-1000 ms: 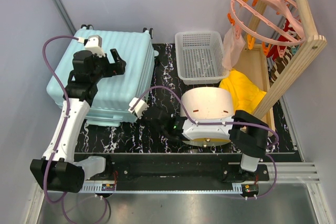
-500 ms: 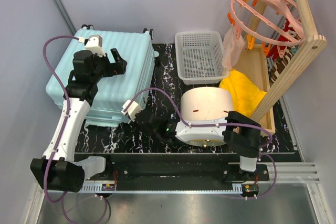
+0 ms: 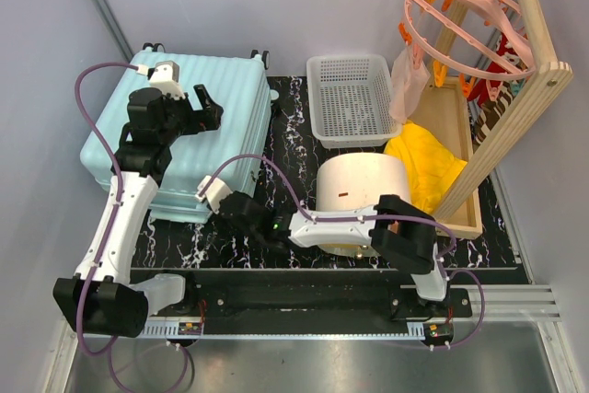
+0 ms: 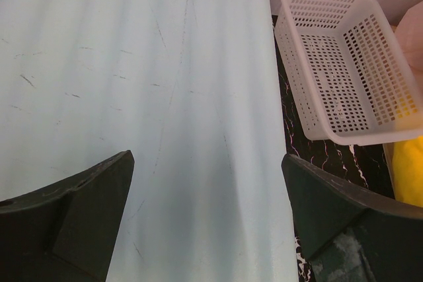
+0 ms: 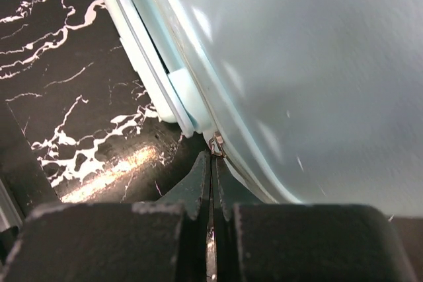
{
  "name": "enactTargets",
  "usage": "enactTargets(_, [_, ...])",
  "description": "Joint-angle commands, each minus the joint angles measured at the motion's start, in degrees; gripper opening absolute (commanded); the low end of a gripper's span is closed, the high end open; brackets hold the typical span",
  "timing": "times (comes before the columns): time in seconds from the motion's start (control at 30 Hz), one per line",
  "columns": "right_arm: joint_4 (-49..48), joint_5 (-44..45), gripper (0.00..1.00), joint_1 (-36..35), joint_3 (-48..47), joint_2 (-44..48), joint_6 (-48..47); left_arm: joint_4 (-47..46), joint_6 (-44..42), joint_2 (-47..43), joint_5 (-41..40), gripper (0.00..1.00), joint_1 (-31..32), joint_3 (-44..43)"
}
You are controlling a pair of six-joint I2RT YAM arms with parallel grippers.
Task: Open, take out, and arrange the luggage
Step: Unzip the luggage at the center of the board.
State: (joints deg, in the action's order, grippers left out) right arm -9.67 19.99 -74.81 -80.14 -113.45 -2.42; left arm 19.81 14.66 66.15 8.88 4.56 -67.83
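Luggage (image 3: 184,126): closed and lying flat at the 10 o'clock part of the marbled table (image 3: 285,131), ribbed lid up.
Cylinder (image 3: 363,181): cream, near the luggage at its 4 o'clock.
Basket (image 3: 350,98): white mesh, just beside the luggage at its 3 o'clock.
Left gripper (image 3: 206,108): jaws spread wide over the lid, holding nothing.
Right gripper (image 3: 241,212): fingers pressed together at the seam on the luggage's 5 o'clock corner.
Zipper pull (image 5: 216,143): small metal tab at the right fingertips, seemingly pinched; the view is poor.
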Motion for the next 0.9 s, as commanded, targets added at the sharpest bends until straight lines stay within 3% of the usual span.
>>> enactTargets(0.0, [-2.55,-7.24,0.00,-3.15,-4.94,-1.07,1.27,-2.85,-0.24,-0.67,0.78,0.99,-0.07,0.25])
enactTargets(0.07, [-2.46,-7.59,0.05,-3.24,-4.59,0.59,1.01,-2.85,-0.42,-0.93,0.61,0.99,-0.07,0.25])
enactTargets(0.13, [-2.28,-8.47,0.21,-3.42,-3.01,3.91,0.05,-2.76,-0.59,-1.20,0.35,0.99,-0.07,0.25])
enactTargets(0.17, [-2.37,-8.74,0.40,-3.59,-2.14,5.50,-1.00,-2.94,-0.68,-1.81,0.34,0.99,-0.07,0.33])
enactTargets(0.3, [-2.11,-11.37,0.72,-4.03,4.98,14.20,-2.86,-4.60,-2.43,-4.18,0.78,0.99,0.36,1.47])
enactTargets(0.53, [4.11,-6.29,0.82,-3.51,10.53,29.76,0.03,-7.86,-4.73,-12.00,-1.94,0.99,2.74,4.11])
enactTargets(0.67, [12.39,-18.89,0.81,11.11,8.07,33.02,10.31,-6.63,-3.15,-19.55,-5.53,0.95,4.84,7.70])
enactTargets(0.8, [15.73,-22.70,0.81,18.62,5.18,31.46,11.64,-1.54,-1.04,-27.20,-11.67,0.91,10.11,12.35])
enactTargets(0.87, [15.56,-29.87,0.85,22.23,2.55,29.79,17.07,1.97,1.42,-31.42,-13.88,0.90,13.80,14.73])
